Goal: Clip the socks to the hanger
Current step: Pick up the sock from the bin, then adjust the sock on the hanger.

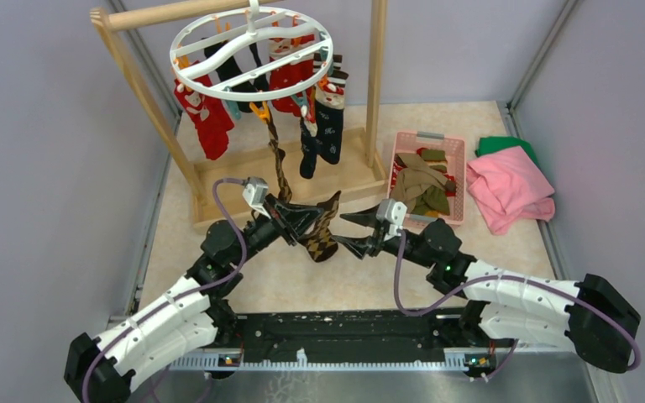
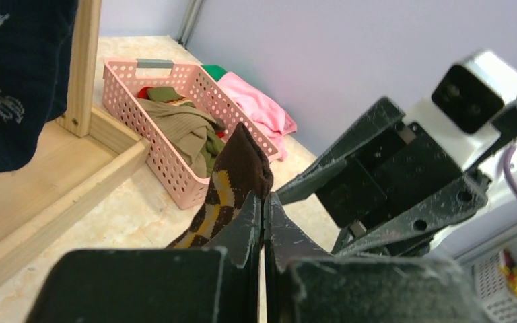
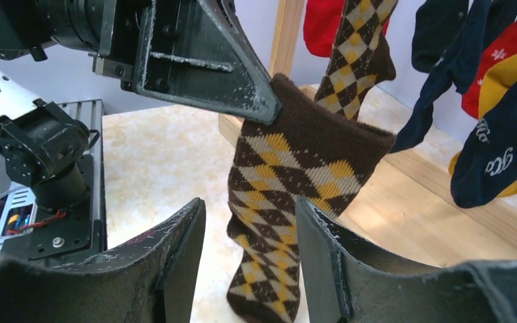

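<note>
My left gripper [image 1: 319, 210] is shut on the cuff of a brown argyle sock [image 1: 323, 231], which hangs from it above the table. In the left wrist view the jaws [image 2: 264, 198] are pressed together with the sock [image 2: 232, 182] pinched at their tips. My right gripper [image 1: 340, 230] stands open just right of it. In the right wrist view the sock [image 3: 296, 168] dangles in front of the gap of that gripper [image 3: 250, 205]. The white round hanger [image 1: 252, 50] hangs on the rack, carrying red socks [image 1: 210, 117], navy socks [image 1: 329, 126] and another argyle sock [image 1: 280, 164].
A wooden rack frame [image 1: 375, 75] with a flat base stands at the back. To its right is a pink basket [image 1: 458, 180] holding several olive and brown socks. A pink cloth [image 1: 508, 189] and a green cloth [image 1: 504, 144] lie further right. Grey walls close in both sides.
</note>
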{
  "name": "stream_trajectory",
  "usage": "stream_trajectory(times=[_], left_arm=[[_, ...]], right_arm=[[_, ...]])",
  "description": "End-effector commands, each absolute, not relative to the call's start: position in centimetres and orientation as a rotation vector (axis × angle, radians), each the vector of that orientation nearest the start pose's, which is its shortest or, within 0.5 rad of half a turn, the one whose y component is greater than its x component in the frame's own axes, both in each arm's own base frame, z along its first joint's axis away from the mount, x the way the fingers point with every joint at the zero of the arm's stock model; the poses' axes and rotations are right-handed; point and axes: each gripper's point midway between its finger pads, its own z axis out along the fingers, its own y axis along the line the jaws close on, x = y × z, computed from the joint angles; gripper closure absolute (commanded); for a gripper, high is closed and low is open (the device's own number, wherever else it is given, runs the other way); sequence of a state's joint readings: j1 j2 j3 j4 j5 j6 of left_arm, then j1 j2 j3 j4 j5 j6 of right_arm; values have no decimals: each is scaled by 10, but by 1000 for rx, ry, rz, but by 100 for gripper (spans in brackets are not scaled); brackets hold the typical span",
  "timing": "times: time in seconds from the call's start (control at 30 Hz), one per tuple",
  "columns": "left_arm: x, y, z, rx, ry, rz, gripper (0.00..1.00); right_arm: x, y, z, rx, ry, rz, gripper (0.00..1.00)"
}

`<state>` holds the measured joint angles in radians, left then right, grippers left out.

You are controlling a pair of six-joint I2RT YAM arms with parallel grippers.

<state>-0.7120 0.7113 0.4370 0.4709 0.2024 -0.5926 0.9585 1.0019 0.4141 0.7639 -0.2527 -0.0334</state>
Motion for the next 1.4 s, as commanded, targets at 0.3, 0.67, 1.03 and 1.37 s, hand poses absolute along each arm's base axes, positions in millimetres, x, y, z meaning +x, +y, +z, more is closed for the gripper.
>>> stream_trajectory(times=[0.3,0.67,1.03,1.37], left_arm=[[187,-220,311,434,1220,-976,100],[181,-213,302,551,1273,-873,100],[185,-202,291,537,1322,-796,100],[174,-182,283,422,1455,-830,100]], right_arm=[[163,322,278,-936,1017,914,46],[165,331,279,-962,992,908,45],[177,333,312,-888,963,891,43],[245,377,365,-686,1096,885,45]])
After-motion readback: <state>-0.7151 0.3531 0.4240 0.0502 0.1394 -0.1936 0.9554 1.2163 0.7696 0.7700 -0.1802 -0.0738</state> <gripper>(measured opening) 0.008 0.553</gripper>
